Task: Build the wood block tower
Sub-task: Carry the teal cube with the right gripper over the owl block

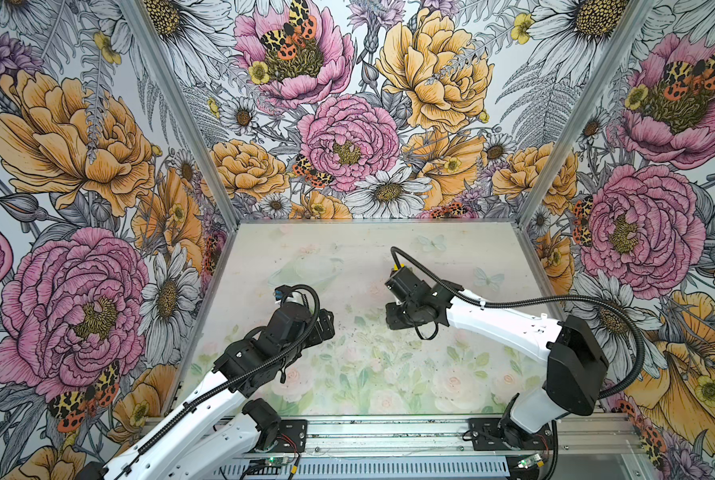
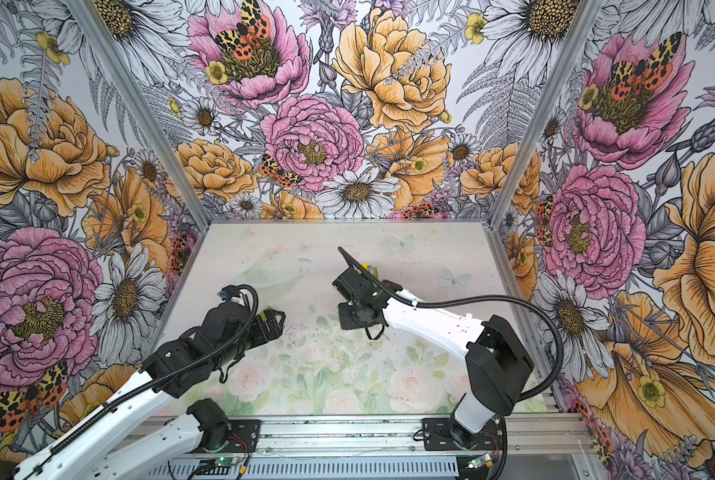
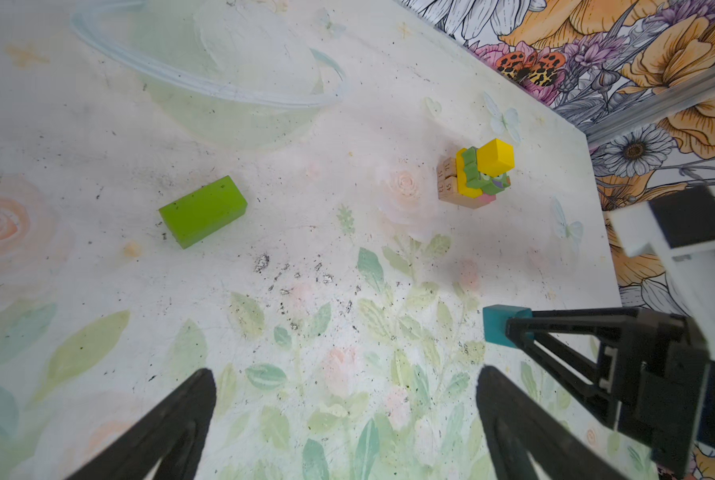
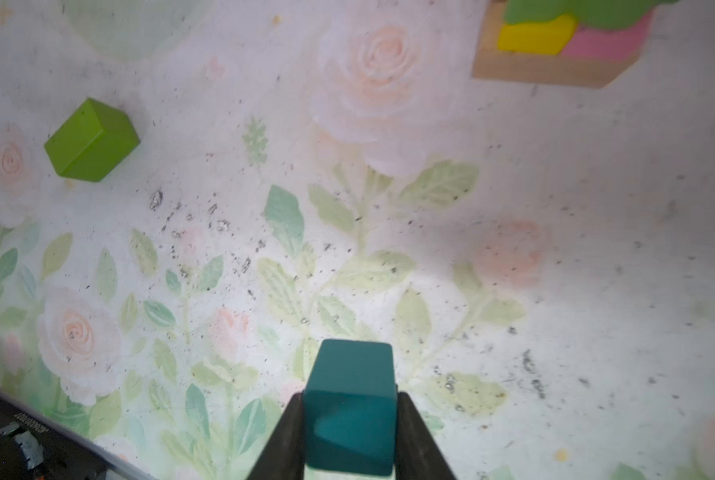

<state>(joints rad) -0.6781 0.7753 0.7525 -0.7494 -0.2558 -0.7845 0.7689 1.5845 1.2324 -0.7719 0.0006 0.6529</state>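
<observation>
Top views: wood block tower (image 2: 370, 269) barely peeks past the right arm (image 2: 426, 316), mid-table, toward the far side. Left wrist: left gripper (image 3: 343, 428) spread wide, empty; lime green block (image 3: 203, 211) lies loose on the left half, long axis slanted. Right wrist: right gripper (image 4: 349, 399) clamps the teal cube (image 4: 349, 415); tower sits far of it. I judge my right arm nearer, so the cube goes farther out and up.

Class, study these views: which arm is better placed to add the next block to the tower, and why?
Probably right. The right gripper grips the teal cube, tower in its view. The left gripper is open and empty; the lime green block lies on the table.
</observation>
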